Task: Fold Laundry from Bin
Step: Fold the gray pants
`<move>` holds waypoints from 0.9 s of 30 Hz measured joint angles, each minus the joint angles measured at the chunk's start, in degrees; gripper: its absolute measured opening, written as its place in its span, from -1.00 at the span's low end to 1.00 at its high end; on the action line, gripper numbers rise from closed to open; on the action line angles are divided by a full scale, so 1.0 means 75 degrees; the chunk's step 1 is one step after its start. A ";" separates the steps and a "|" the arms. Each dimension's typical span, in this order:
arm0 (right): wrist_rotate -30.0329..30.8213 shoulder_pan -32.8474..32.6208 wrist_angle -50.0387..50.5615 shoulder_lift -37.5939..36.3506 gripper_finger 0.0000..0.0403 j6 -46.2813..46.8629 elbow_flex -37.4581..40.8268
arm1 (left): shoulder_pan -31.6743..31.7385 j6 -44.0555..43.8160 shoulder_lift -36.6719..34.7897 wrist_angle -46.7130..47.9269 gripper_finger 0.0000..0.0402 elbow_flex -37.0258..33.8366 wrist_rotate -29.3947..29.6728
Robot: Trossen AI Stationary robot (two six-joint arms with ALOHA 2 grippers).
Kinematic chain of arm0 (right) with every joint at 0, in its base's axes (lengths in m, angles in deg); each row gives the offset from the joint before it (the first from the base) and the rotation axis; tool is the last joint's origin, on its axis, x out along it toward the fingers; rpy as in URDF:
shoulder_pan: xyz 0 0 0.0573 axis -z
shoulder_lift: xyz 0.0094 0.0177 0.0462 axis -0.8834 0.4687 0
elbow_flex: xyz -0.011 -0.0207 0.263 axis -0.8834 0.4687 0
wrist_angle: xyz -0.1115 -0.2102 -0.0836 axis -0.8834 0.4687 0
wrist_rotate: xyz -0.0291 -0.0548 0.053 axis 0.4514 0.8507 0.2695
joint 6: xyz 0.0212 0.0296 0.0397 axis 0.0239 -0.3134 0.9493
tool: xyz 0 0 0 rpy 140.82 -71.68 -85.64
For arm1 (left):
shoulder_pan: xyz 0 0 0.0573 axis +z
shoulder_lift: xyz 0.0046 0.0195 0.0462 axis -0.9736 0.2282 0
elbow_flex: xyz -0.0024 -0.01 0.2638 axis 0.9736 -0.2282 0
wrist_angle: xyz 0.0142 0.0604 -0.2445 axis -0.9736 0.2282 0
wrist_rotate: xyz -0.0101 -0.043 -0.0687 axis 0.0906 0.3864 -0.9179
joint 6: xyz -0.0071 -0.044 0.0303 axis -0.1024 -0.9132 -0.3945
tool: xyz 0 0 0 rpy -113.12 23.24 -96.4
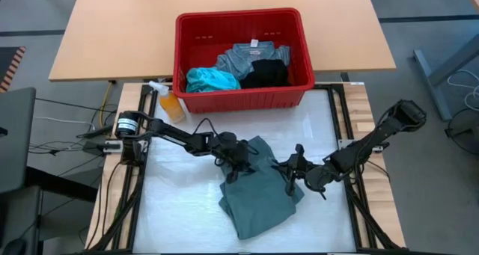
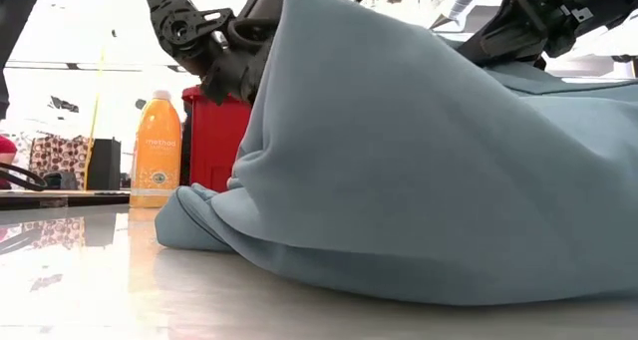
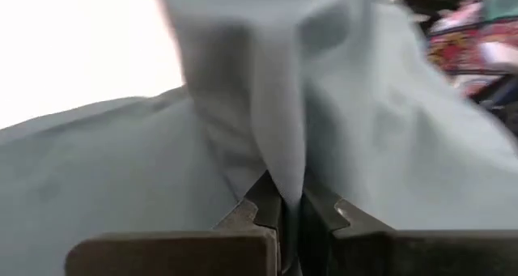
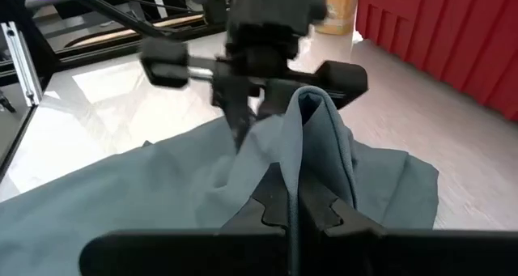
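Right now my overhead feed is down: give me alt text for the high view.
Both grippers are shut on the grey-green garment lying on the white table: the left gripper at its upper left, the right gripper at its right edge. Behind it, the red bin holds turquoise, mottled blue-grey and black laundry, with an orange spray bottle at its left.

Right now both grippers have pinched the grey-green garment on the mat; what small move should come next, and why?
Probably draw the two grippers apart and lift a little. The left gripper and right gripper are each shut on a fold of the garment, which lies bunched and creased on the mat in front of the bin. Spreading it would let it lie flat for folding.
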 joint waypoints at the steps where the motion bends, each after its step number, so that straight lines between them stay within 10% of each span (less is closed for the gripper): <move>1: 0.0020 0.0000 0.0003 0.0000 -0.89 0.0006 0.0000 | 0.0000 -0.0046 -0.0083 0.0003 -0.99 -0.0003 -0.0123; 12: 0.0313 -0.0017 -0.2660 0.0607 -0.90 -0.0142 0.0936 | -0.0078 -0.0344 -0.1080 0.1227 -1.00 0.0002 -0.0215; 27: -0.1436 0.0000 -0.4543 0.0205 -0.90 -0.1496 0.0956 | -0.0481 -0.1267 -0.2489 0.1197 -1.00 0.0000 -0.0939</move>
